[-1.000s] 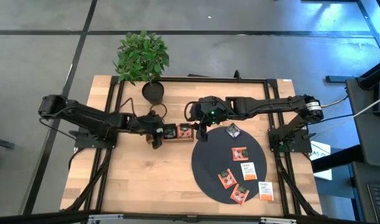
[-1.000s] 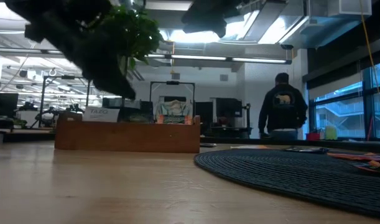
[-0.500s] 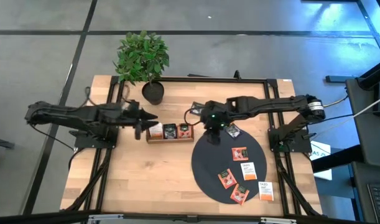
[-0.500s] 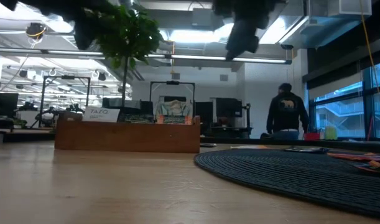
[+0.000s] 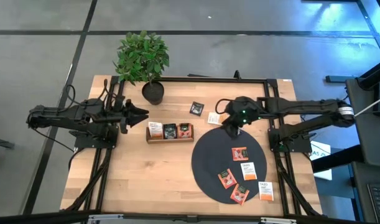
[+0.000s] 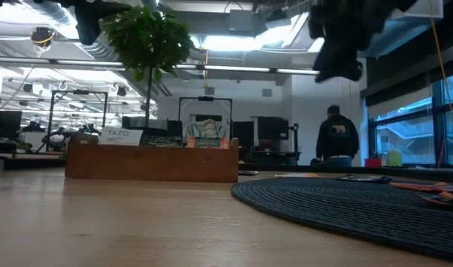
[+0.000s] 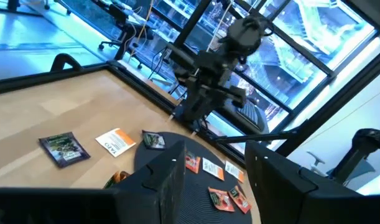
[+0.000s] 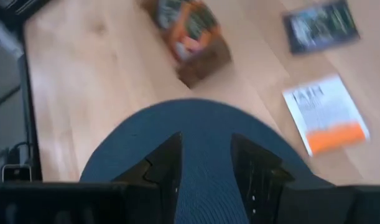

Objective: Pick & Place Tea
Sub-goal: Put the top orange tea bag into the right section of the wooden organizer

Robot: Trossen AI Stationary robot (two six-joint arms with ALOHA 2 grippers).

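Between picks: right claw (image 5: 231,132) hovers parted and empty over the mat (image 5: 205,165); next, descend on a sachet (image 5: 239,153). Left claw (image 5: 142,113) waits open.

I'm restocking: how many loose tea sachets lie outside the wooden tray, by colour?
Red-orange square tea sachets: 3
White square sachets with orange print: 3
Dark grey-black square sachets: 2
Total: 8
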